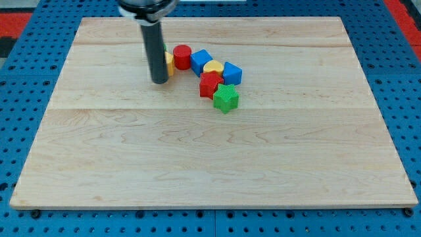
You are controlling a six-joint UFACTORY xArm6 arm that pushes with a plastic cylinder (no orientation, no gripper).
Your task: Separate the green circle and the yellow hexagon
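My tip (159,81) rests on the wooden board (210,158) in its upper left part, and being a plain dark rod it has nothing to open or close and holds nothing. Just to the view's right of my tip, touching or nearly touching the rod, a yellow block (170,63) peeks out; the rod covers most of it, so I cannot make out its shape, though it may be the yellow hexagon. Right beside that stands a red cylinder (182,56), and next along to the view's right a blue cube (200,61). A yellow heart-shaped block (213,66) sits against the blue cube, with another blue block (232,72) on its right side. Below the heart lies a red block (210,84) of irregular shape, and touching its lower right edge is a green star-like block (225,98), the lowest piece of the cluster. I cannot see a green circle anywhere; it may be hidden behind my rod. All the blocks form one curved chain running from my tip toward the view's right and bottom. Around the board lies a blue perforated surface (26,85).
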